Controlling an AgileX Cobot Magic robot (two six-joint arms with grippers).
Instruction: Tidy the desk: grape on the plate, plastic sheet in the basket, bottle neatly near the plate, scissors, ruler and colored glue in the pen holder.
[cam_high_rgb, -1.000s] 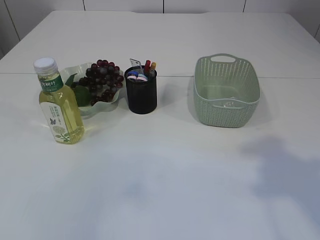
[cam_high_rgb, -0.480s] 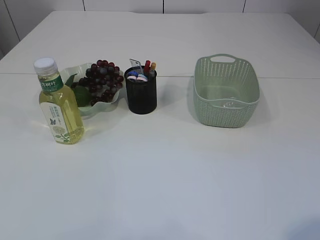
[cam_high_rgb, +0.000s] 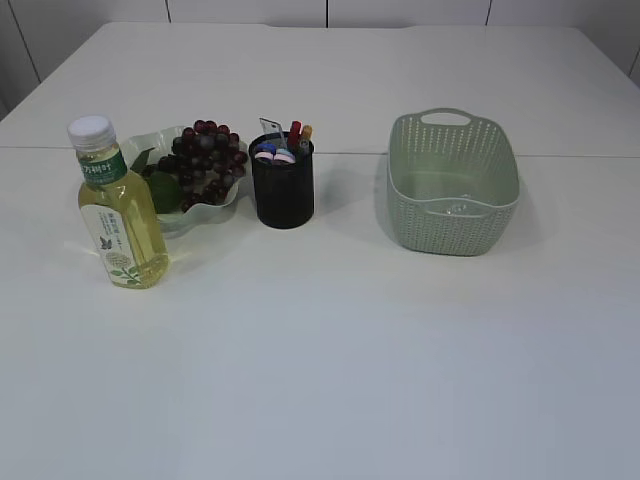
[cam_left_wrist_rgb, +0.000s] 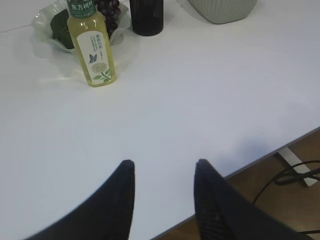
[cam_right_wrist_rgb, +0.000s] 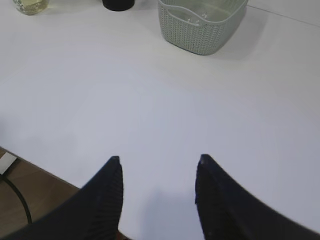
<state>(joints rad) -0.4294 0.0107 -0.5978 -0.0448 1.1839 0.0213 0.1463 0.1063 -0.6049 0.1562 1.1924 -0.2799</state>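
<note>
Pen holder (cam_high_rgb: 282, 188) contents partly hidden

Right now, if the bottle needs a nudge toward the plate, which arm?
Left, probably. The bottle stands ahead of the left tool, beside the plate. The right tool faces the basket; only the bottle's base shows at its view's corner.
</note>
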